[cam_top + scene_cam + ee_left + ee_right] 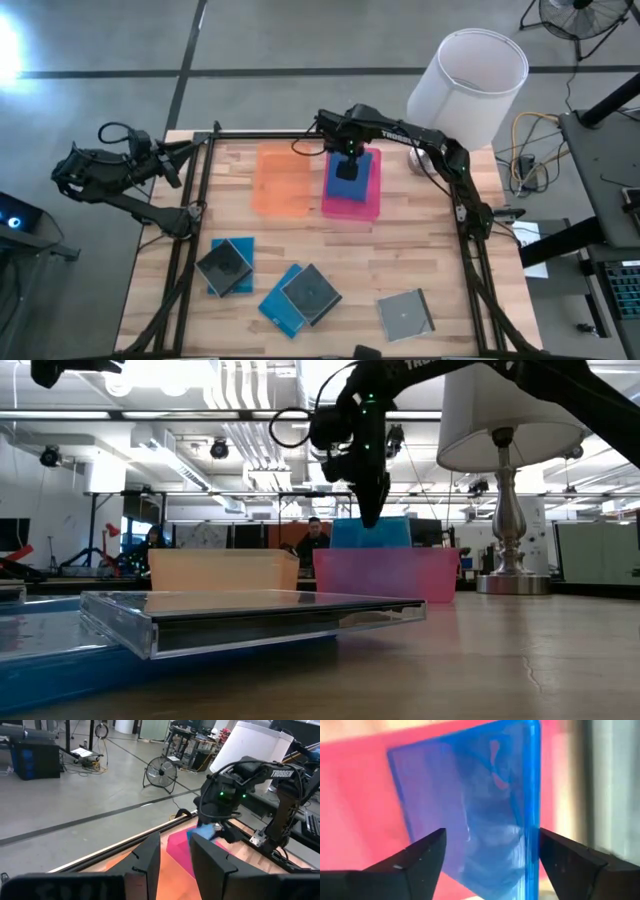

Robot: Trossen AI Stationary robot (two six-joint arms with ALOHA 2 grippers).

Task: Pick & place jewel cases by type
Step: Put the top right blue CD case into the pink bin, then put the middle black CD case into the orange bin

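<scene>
A bright blue jewel case (pixel 352 176) has just been let go over the pink tray (pixel 350 207) at the table's far middle. In the low view its upper edge (pixel 370 532) stands above the tray's rim. My right gripper (pixel 492 840) is open right above it, pointing down, one finger on either side of the case's face (pixel 470 805). My left gripper (pixel 175 852) is open and empty, raised off the table's far left corner. Other jewel cases lie near the front edge: a dark one on a blue one (pixel 225 266), another such pair (pixel 301 297), and a clear silvery one (pixel 405 314). My right gripper stands with its open fingers just over the blue case's face (pixel 485 820), coming from above. Whether the fingertips touch the case, I cannot tell. The case is not yet at rest in the pink tray.
An orange tray (pixel 282 180) stands left of the pink one. A white-shaded lamp (pixel 468 80) stands at the far right corner. In the low view a clear case (pixel 250 615) lies close before the camera on a blue one. People show in the room behind.
</scene>
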